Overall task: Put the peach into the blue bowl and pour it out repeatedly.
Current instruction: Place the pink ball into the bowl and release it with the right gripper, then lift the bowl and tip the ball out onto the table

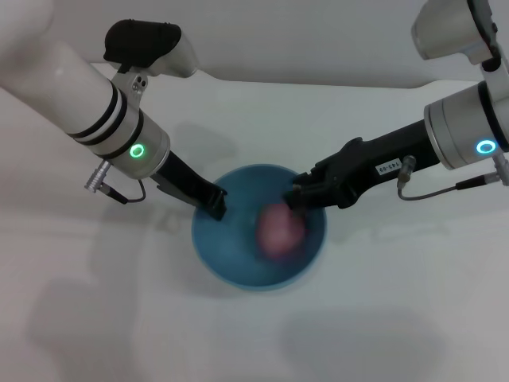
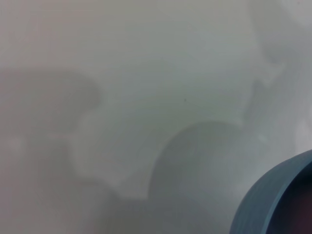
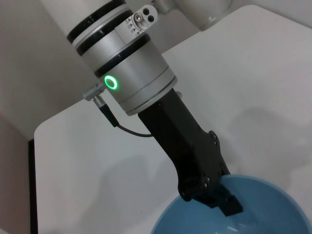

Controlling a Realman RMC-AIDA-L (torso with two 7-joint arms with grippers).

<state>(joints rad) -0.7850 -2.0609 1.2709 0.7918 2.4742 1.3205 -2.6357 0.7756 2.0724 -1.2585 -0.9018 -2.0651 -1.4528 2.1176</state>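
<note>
Light-blue and glossy inside, the deep round blue bowl (image 1: 258, 228) stands on the white matte table (image 1: 95, 318) and serves as reference for all positions below.

Peach: the small pinkish-red round toy peach (image 1: 280, 228) sits inside the bowl, on the half nearer the right arm. Its outline is smeared, so it is probably moving or only just let go; whether it touches the bowl's floor cannot be confirmed.

Right gripper (image 1: 296, 196): black, positioned at the bowl's rim on the right arm's side, directly next to the peach. Contact with the fruit cannot be settled, and I cannot tell whether the fingers stand apart or together.

Left gripper (image 1: 216, 204): black, positioned at the opposite rim of the bowl. The right wrist view shows its tip over the edge (image 3: 225, 201), with one part inside the bowl wall, consistent with a pinch on the rim. Judgement: closed on the bowl, ready to tip it.

Left wrist view: only a portion of the bowl's rim (image 2: 273, 195) against the table.

Progress, as a judgement: the placing step appears complete or nearly so. Outstanding: the right gripper clear of the bowl, the bowl tipped to pour the peach out, then the cycle repeated.
</note>
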